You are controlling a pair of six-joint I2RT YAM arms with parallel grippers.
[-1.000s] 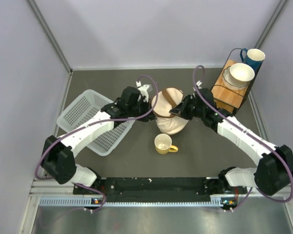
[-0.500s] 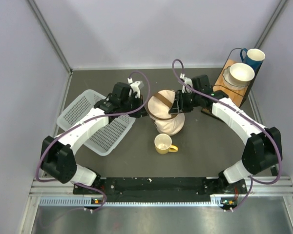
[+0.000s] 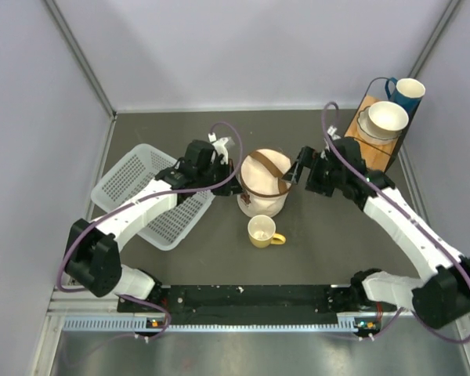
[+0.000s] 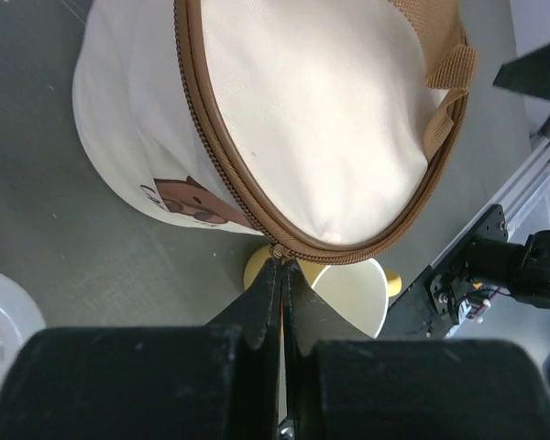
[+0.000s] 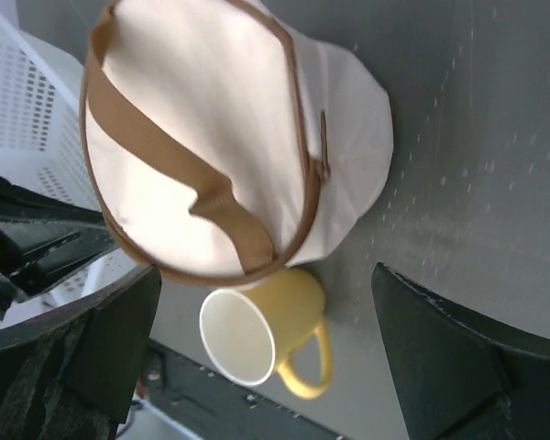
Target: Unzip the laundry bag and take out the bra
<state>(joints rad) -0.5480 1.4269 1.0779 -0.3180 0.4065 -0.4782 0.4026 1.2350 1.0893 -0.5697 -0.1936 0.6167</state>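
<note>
The cream laundry bag stands upright mid-table, its round lid with the brown strap facing up and its zip closed. My left gripper is at the bag's left rim. In the left wrist view its gripper is shut on the brown zipper pull at the lid's edge. My right gripper hangs wide open just right of the bag, apart from it. In the right wrist view the gripper frames the bag without touching it. The bra is hidden.
A yellow mug stands just in front of the bag, also seen as the mug in the right wrist view. A white lattice basket lies to the left. A wooden box with a white bowl and a blue mug sits back right.
My right gripper opened, let go of the bag and drew back to the right. The bag went from tilted to standing upright. The left gripper stayed pinched at the zip.
</note>
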